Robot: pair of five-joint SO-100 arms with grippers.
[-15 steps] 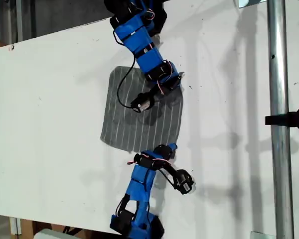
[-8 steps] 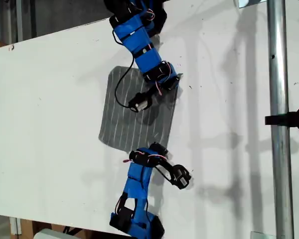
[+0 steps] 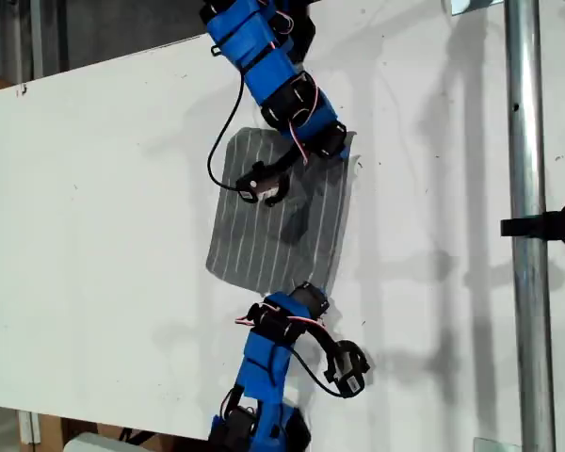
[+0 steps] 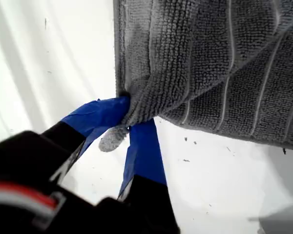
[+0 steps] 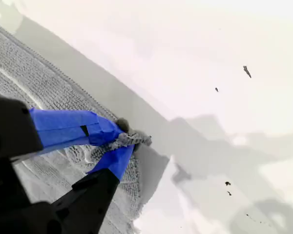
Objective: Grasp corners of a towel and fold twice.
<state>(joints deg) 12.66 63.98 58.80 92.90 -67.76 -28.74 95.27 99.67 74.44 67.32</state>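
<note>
Now both arms are lifting: the first gripper [image 4: 129, 127] is pinching one corner of the towel [image 3: 281, 221] between its jaws, the second gripper [image 5: 118, 145] another, and the cloth is shifting across the bench [image 3: 104, 207] from where it lay, starting the first fold.

White table [image 3: 94, 235], metal pole [image 3: 527, 282].
</note>
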